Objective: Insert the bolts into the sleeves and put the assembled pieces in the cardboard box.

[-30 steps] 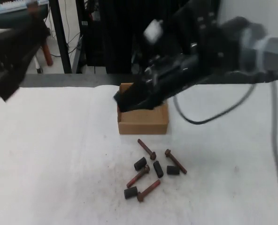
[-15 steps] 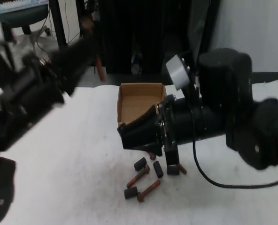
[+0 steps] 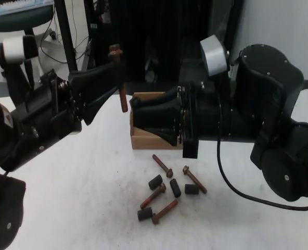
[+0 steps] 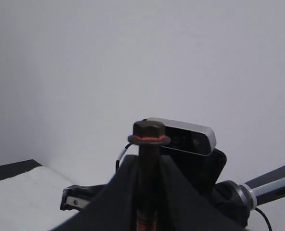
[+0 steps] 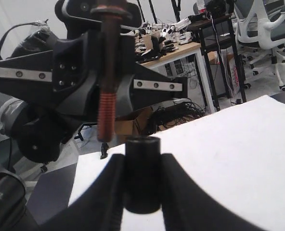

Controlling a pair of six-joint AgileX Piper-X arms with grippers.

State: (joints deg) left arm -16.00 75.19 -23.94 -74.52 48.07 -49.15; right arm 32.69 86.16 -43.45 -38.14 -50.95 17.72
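Note:
My left gripper (image 3: 115, 82) is shut on a rusty bolt (image 3: 122, 83) and holds it upright, head up, above the bench. In the left wrist view the bolt (image 4: 148, 163) stands between the fingers (image 4: 178, 202). My right gripper (image 5: 142, 195) is shut on a black sleeve (image 5: 142, 173) with its open end up. The bolt's threaded tip (image 5: 105, 120) hangs just above the sleeve, slightly to one side of it. The two grippers face each other over the cardboard box (image 3: 143, 139), which the right gripper (image 3: 139, 112) partly hides.
Several loose bolts, such as one (image 3: 163, 165), and several black sleeves, such as one (image 3: 155, 182), lie on the white bench (image 3: 65, 198) in front of the box. A black cable (image 3: 232, 190) trails from the right arm.
The left arm swung in from the left with the bolt. The right arm stayed over the box area and turned its gripper toward the bolt. The two now meet above the box.

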